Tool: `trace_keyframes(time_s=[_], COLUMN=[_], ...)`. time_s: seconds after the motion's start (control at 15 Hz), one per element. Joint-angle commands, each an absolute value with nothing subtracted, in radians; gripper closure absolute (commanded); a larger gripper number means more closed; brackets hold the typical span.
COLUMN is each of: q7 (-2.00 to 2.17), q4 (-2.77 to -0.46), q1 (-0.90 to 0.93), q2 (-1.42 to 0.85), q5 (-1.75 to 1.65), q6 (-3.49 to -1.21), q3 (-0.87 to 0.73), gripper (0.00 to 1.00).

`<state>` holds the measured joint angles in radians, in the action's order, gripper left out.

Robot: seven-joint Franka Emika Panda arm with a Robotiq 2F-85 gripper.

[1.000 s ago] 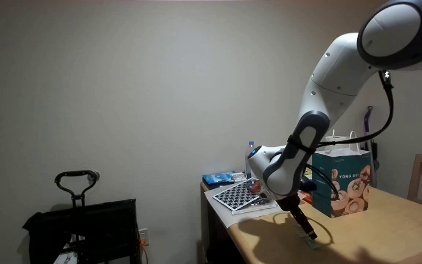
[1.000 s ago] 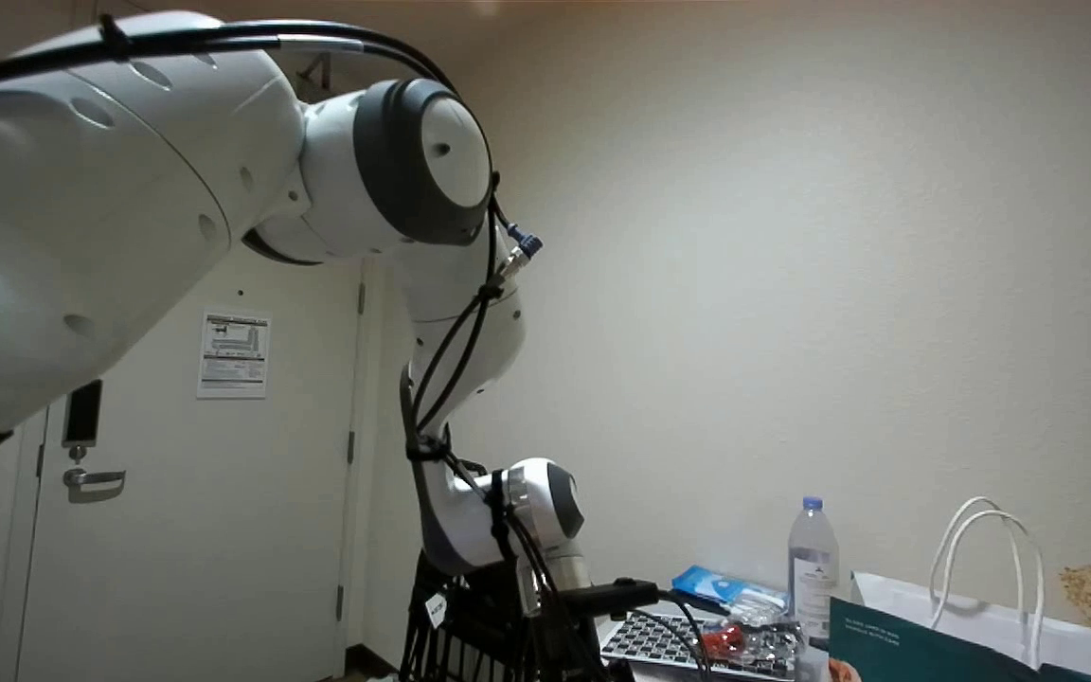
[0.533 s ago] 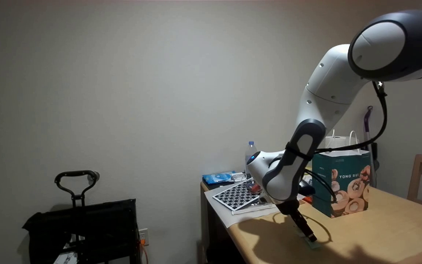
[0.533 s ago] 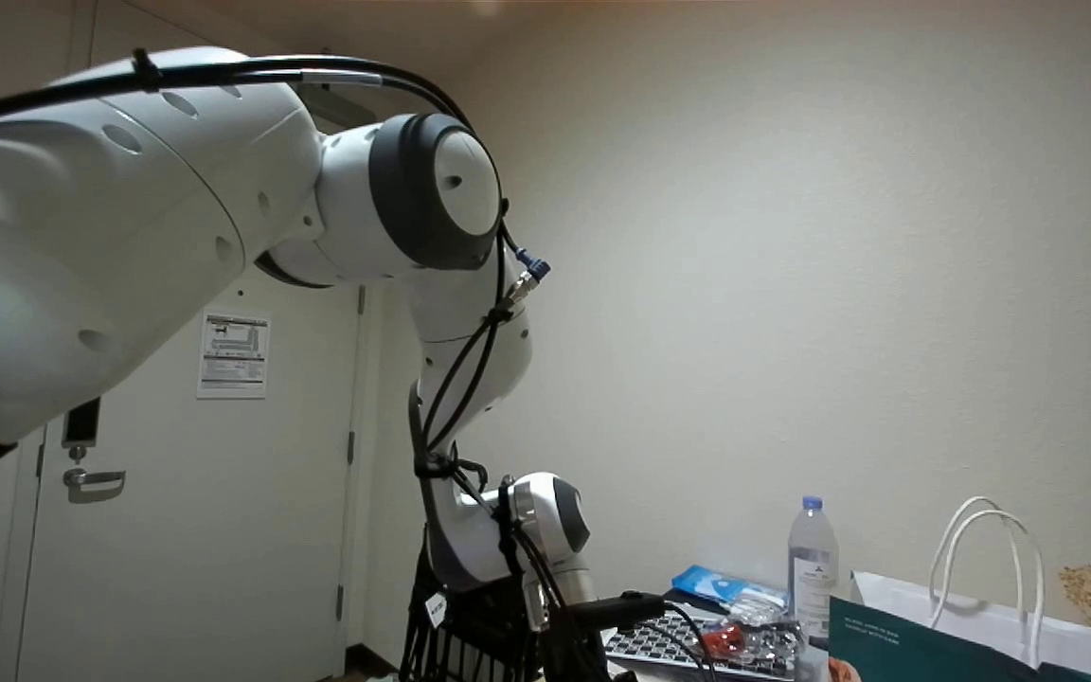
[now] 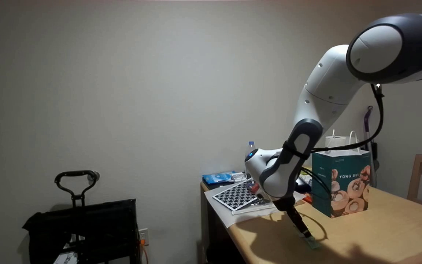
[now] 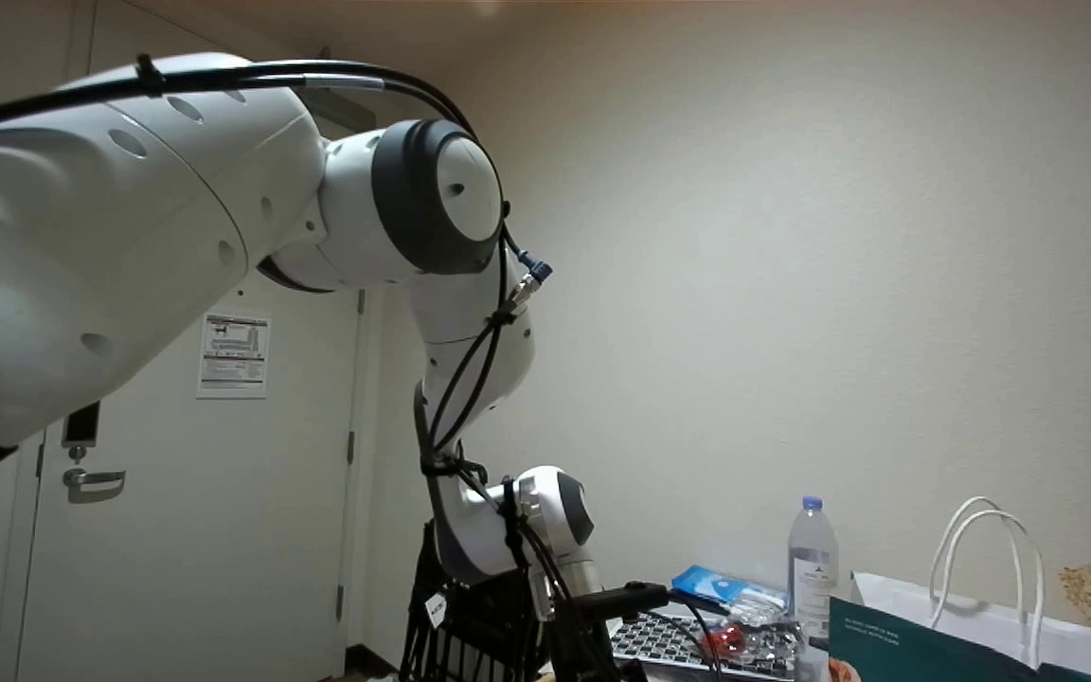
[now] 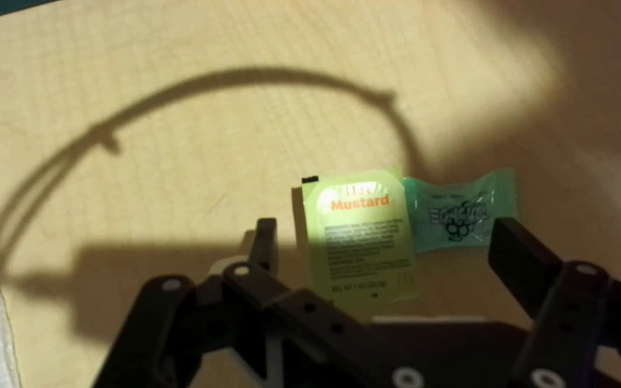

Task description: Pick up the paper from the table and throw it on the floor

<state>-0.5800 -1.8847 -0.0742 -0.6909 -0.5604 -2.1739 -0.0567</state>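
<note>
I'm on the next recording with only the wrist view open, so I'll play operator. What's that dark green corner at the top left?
Observer: Most likely the base of the green paper bag; an exterior view shows it standing upright on the table.
Operator: I can't see where the table ends. Which way?
Observer: An exterior view shows a straight edge on the opposite side of the gripper from the bag.
Operator: Anything else tall around?
Observer: Yes, both exterior views show a clear bottle with a blue cap, standing upright and partly hidden behind the arm in one of them.
</note>
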Motion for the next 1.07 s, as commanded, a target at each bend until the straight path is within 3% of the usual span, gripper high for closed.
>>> trace_keyframes(time_s=[0.0, 0.13, 0.2, 0.8, 1.0], q7=[-0.626, -0.640, -0.647, -0.619, -0.605], q4=[-1.849, -1.836, -1.829, -1.821, -1.828], q1=[-0.092, -0.099, -0.102, -0.082, -0.068], q2=[-0.739, -0.767, -0.780, -0.764, -0.741], q5=[-0.554, -0.548, -0.544, -0.568, -0.569], q6=[-2.165, -2.164, -2.162, -2.151, -2.123], q3=[-0.043, -0.040, -0.039, -0.057, -0.059], gripper=[0.00, 0.00, 0.20, 0.78, 0.92])
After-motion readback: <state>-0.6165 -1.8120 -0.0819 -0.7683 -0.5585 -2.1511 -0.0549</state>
